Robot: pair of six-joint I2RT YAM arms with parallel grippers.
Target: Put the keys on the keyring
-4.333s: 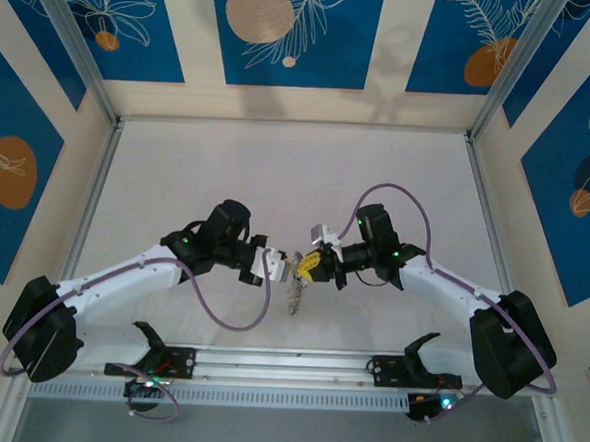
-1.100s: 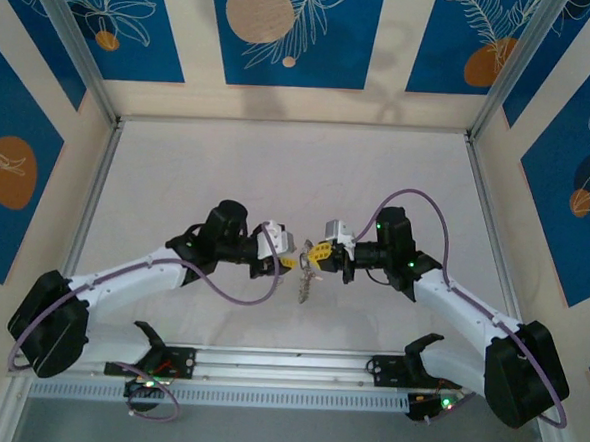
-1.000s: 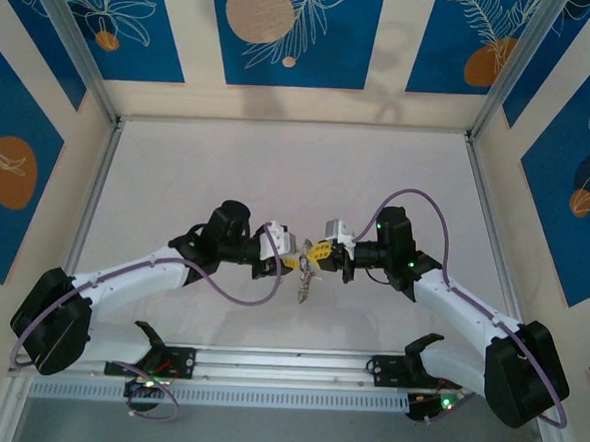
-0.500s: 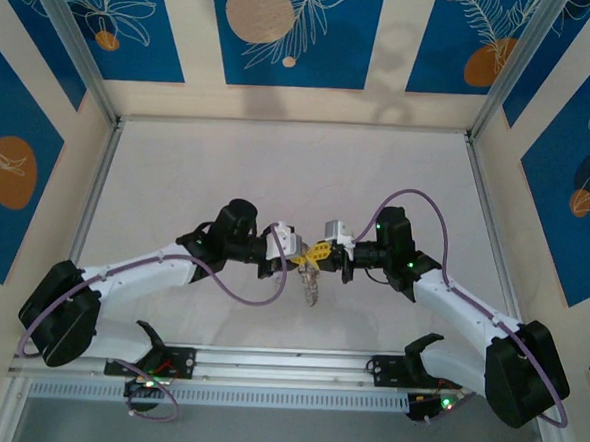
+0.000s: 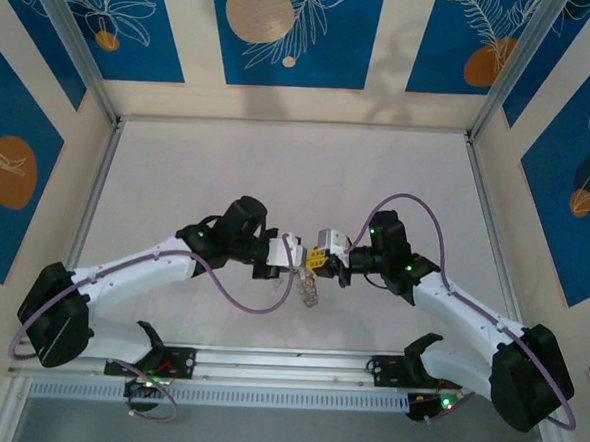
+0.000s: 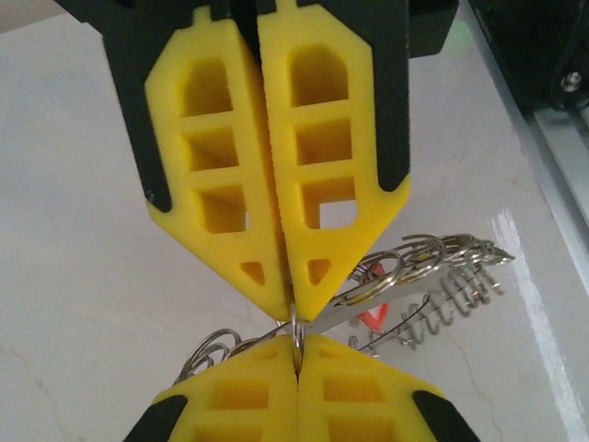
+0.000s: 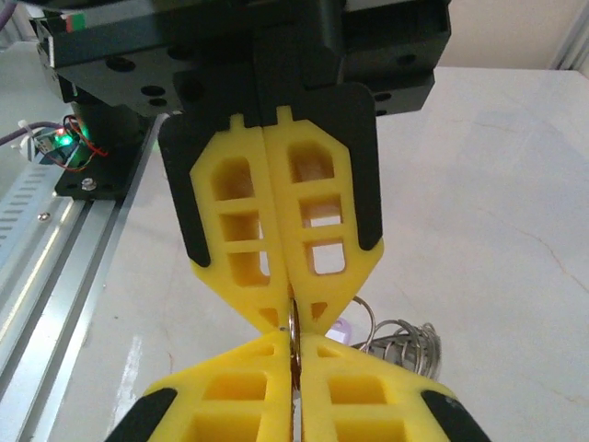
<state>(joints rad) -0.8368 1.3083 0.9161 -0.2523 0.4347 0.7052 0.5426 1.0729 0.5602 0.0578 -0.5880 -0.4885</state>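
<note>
Top camera: the left gripper (image 5: 293,257) and right gripper (image 5: 317,261) meet nose to nose above mid-table. The left comes in from 9 o'clock, the right from 3. The keyring (image 5: 310,290) dangles from that meeting point toward 6 o'clock, its long axis running 12 to 6. It looks clear of the table (image 5: 278,170), as far as you can judge. Neither arm is nearer; both are on it.

Left wrist camera: the left gripper (image 6: 296,348) enters from 6 o'clock, jaws pressed together on a thin metal edge of the keyring (image 6: 386,293). The right gripper (image 6: 287,306) comes down from 12, jaws likewise together on the same edge. The rest of the ring trails off toward 3 o'clock, with the red tag (image 6: 371,318) under it.

Right wrist camera: the right gripper (image 7: 293,348) is at 6 and the left gripper (image 7: 287,311) at 12. The same thin edge stands upright in both seams. The lilac key (image 7: 341,329) sits just at 3 o'clock of the pinch, behind the tips.

Judgement: your next move turns on that shared pinch. Loosen either side and the bunch likely hangs from the other.
</note>
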